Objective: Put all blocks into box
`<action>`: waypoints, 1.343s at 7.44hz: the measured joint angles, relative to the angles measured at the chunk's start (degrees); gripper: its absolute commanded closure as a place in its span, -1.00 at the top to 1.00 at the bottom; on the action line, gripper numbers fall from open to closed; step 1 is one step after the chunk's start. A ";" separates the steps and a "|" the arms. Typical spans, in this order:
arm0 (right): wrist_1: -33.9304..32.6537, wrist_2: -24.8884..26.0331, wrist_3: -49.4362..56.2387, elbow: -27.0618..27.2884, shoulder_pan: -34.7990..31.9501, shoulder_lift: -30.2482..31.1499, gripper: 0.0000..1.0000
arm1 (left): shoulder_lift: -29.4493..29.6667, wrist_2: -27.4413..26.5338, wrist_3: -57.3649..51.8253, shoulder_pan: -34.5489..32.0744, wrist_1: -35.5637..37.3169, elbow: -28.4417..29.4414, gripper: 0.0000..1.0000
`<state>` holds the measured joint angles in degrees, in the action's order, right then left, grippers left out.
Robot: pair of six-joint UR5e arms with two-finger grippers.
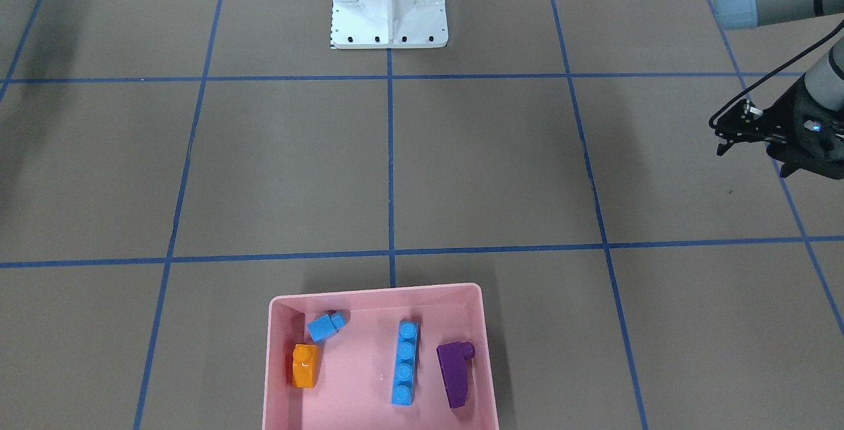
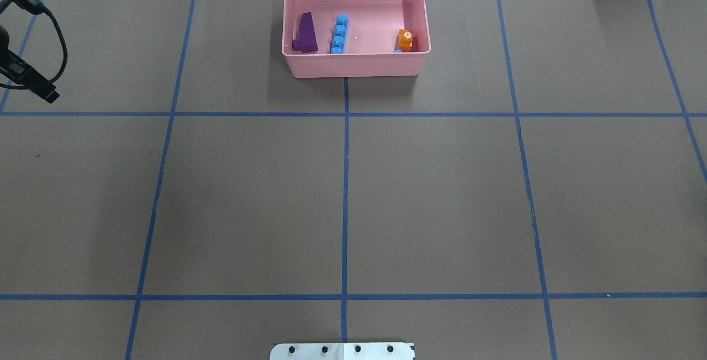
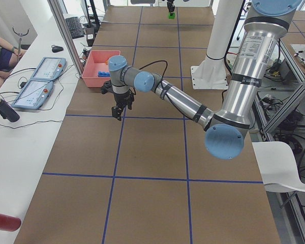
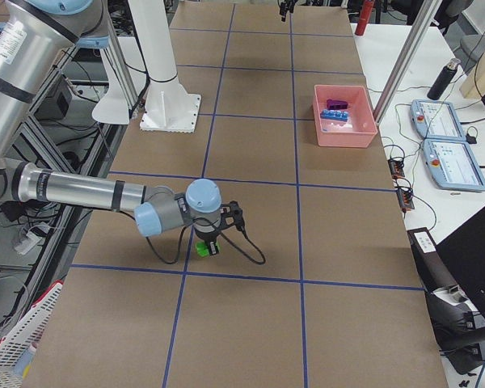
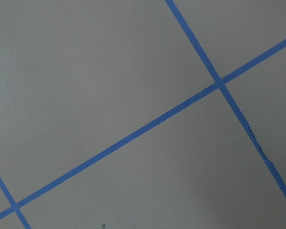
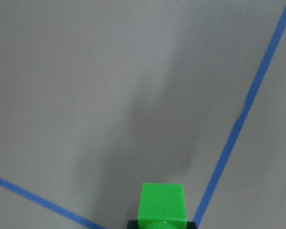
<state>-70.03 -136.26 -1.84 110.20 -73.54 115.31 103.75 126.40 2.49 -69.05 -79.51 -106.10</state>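
The pink box (image 1: 376,291) stands at the far middle of the table (image 2: 353,67). In it lie the orange sloped brick (image 1: 304,365), the small light-blue cube (image 1: 325,326), the long light-blue bar (image 1: 405,363) and the purple sloped brick (image 1: 455,374). My right gripper (image 4: 204,241) is far out on my right side, shut on the green brick (image 6: 162,202), which hangs well above the table and casts a shadow on it. My left gripper (image 1: 752,159) is open and empty, high over the table to the box's left (image 3: 119,109).
The white metal base (image 1: 389,21) stands at my near edge. Blue tape lines (image 2: 346,183) divide the brown table into squares. An operators' side table with tablets (image 3: 40,76) runs behind the box.
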 measured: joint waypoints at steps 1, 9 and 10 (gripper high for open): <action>-9.84 0.12 0.00 1.64 -1.39 -7.12 -1.00 | -1.82 0.13 1.41 -2.03 -0.08 0.01 1.00; -48.13 3.40 -15.53 -9.22 6.77 -59.06 -1.00 | -12.03 4.94 -12.23 -20.36 -1.69 4.36 1.00; -48.09 3.61 -18.84 -14.94 8.44 -65.40 -1.00 | -13.41 6.14 -12.83 -21.65 -1.75 4.21 1.00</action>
<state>-118.12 -132.65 -20.68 95.26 -65.10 49.91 90.34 132.54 -10.34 -90.70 -81.26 -101.89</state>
